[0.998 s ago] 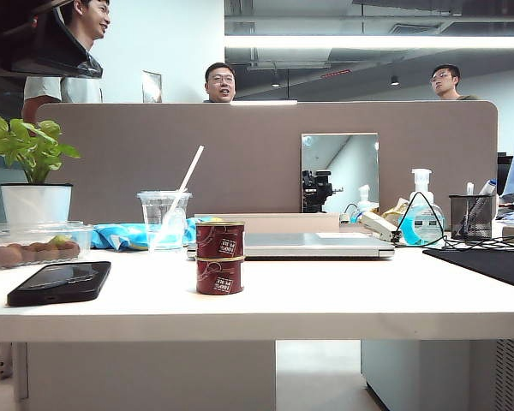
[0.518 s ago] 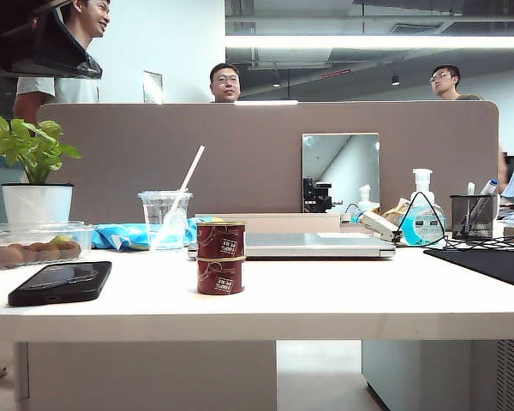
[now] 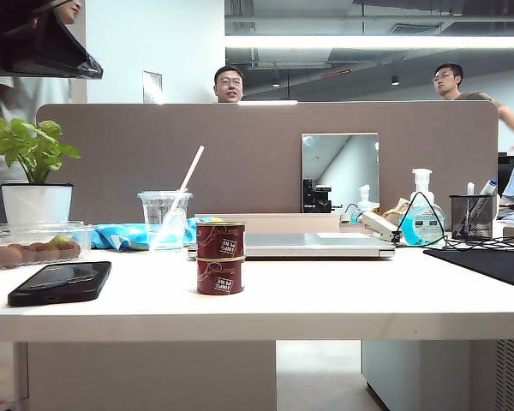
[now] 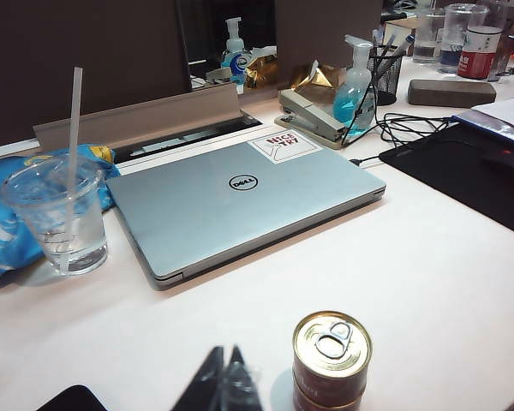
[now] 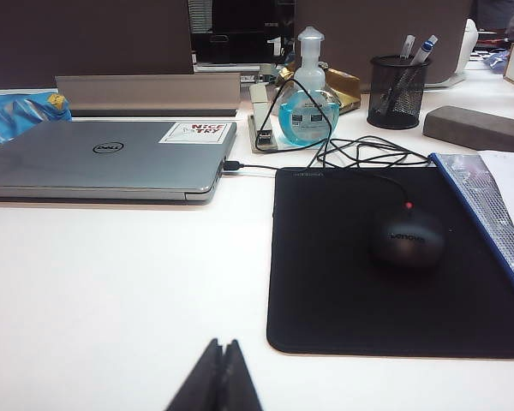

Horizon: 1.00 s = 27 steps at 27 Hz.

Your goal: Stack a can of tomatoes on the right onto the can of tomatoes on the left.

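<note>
Two dark red cans of tomatoes stand stacked on the white table, the upper can (image 3: 220, 240) squarely on the lower can (image 3: 220, 276). The left wrist view shows the stack from above, with the gold pull-tab lid of the upper can (image 4: 331, 344) facing up. My left gripper (image 4: 226, 353) is shut with nothing in it, high above the table, to the left of the stack and apart from it. My right gripper (image 5: 224, 344) is also shut and empty, well above bare table next to the black mouse pad (image 5: 394, 257). Only my left arm shows in the exterior view.
A closed silver laptop (image 3: 308, 245) lies behind the stack. A plastic cup with a straw (image 3: 164, 219), a black phone (image 3: 60, 282) and a potted plant (image 3: 34, 171) are to the left. A mouse (image 5: 407, 240), cables, a sanitizer bottle (image 3: 421, 218) and a pen holder (image 3: 471, 216) are to the right.
The stacked cans stand as before. The people behind the partition have shifted, and my right gripper has come down.
</note>
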### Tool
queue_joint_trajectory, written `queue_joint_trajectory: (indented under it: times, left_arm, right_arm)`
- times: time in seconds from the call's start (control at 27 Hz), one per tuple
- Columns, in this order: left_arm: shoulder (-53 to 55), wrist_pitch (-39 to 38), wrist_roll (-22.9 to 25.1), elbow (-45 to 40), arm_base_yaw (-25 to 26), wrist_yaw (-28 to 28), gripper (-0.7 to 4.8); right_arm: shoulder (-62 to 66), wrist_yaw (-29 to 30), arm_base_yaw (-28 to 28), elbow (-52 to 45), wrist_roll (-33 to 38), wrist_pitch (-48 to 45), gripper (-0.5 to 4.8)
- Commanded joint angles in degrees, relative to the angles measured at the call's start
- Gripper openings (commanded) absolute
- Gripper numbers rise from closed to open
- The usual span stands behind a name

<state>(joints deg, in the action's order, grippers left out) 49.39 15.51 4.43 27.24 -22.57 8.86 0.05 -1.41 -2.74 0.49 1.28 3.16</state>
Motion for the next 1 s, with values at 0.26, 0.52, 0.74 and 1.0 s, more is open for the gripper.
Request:
queue_joint_trajectory:
  times: [0.26, 0.52, 0.74, 1.0]
  left_arm:
    - [-1.14, -1.38, -0.02, 0.17, -0.96, 0.39, -0.04]
    - [-15.93, -12.90, 2.86, 0.09, 4.55, 0.77, -0.04]
    - [-30.82, -14.40, -2.82, -9.18, 15.63, 0.31, -0.04]
    - [-41.42, -11.96, -9.46, -19.37, 20.15, -2.91, -0.04]
  right_arm:
    - [-0.02, 0.04, -0.09, -0.44, 0.24, -0.20, 0.00]
    - [-0.02, 0.39, -0.09, -0.44, 0.24, 0.02, 0.00]
    - [-0.02, 0.20, -0.11, -0.44, 0.24, 0.07, 0.00]
    - [-0.02, 0.07, -0.11, -0.44, 0.24, 0.07, 0.00]
